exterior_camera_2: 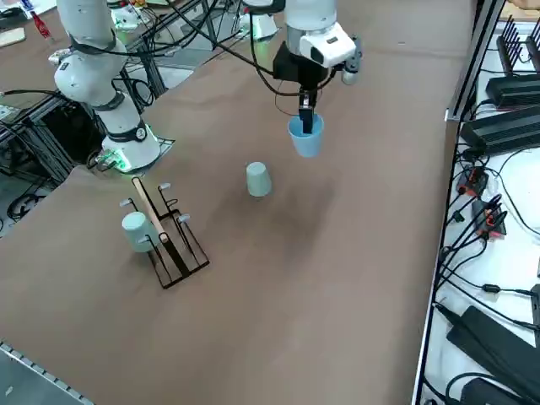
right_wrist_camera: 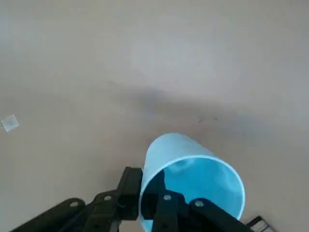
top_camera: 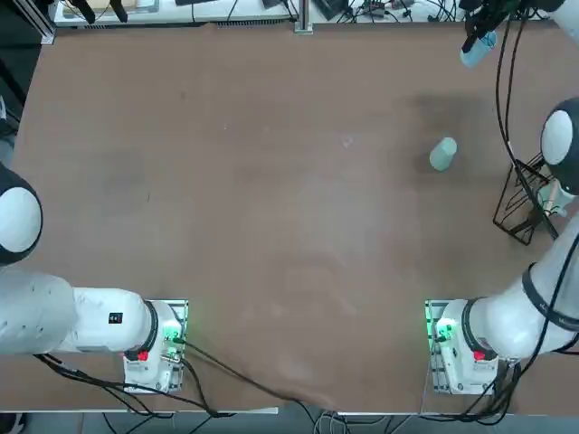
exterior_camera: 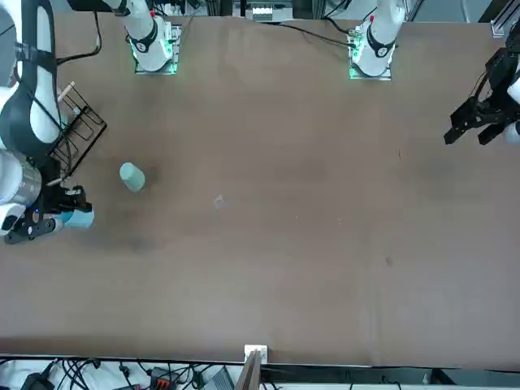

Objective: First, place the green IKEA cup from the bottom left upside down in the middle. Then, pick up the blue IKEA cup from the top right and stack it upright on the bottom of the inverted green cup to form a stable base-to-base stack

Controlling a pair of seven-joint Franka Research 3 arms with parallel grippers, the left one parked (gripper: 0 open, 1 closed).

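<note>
The table (top_camera: pixel 271 226) is wide, brown and mostly bare. Near its right edge stands a black wire rack (exterior_camera_2: pixel 173 240) with a pale aqua cup (exterior_camera_2: pixel 135 229) on it. The right gripper (exterior_camera_2: pixel 305 114) hangs above the far right corner, clamped on the blue cup's (exterior_camera_2: pixel 305 137) rim, mouth up. The green cup (top_camera: pixel 442 155) sits upside down, right of the middle.

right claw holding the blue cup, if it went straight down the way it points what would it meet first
Probably bare brown tabletop. The right claw points down, gripping the rim of the small sky-blue plastic cup; the inverted sage-green plastic cup stands off to one side.
</note>
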